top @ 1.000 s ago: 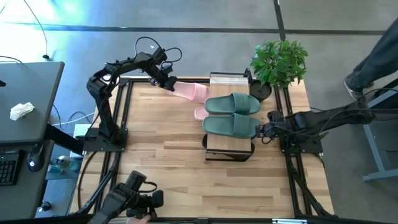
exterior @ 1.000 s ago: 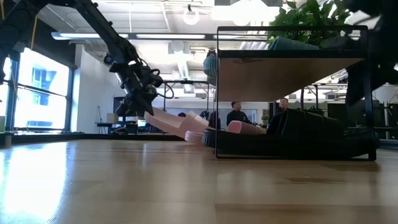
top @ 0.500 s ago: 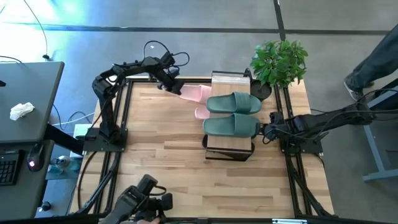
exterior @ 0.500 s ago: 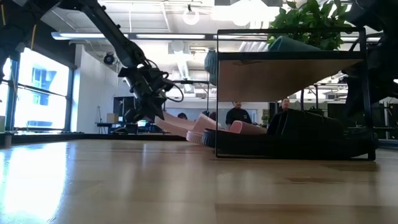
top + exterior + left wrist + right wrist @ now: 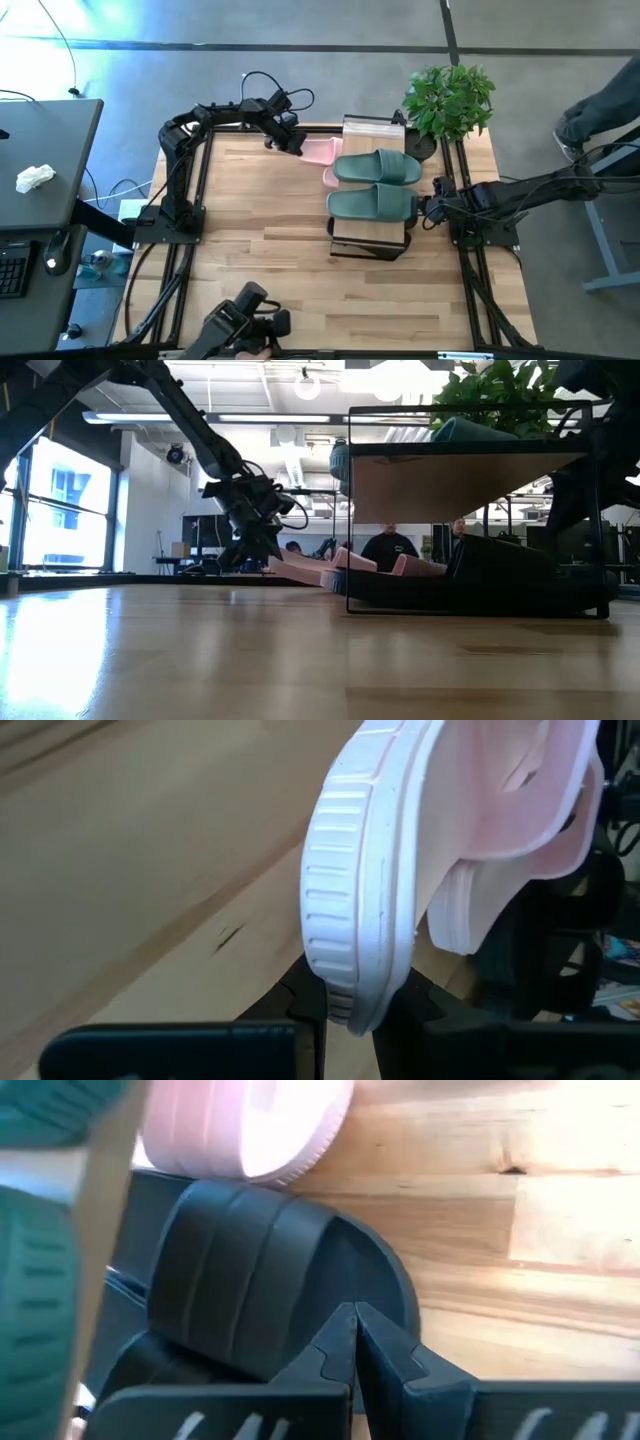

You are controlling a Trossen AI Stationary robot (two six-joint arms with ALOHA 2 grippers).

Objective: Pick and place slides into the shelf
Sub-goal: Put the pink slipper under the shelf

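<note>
Tabletop (image 5: 270,240): wooden, carrying the shelf (image 5: 372,128), green slides (image 5: 375,167) on top.
Left gripper (image 5: 292,144): fingers clamping a pink slide (image 5: 320,151), advancing it closer to the shelf's lower tier.
Right gripper (image 5: 424,212): fingers closed, idling beside the shelf.

High cam straight down over whole tabletop (image 5: 260,250). Low cam at tabletop level, facing room. Both share the shelf (image 5: 371,128) (image 5: 470,460). Wrist cams very close: left on pink slide (image 5: 420,860), right on black slide (image 5: 260,1270).
</note>
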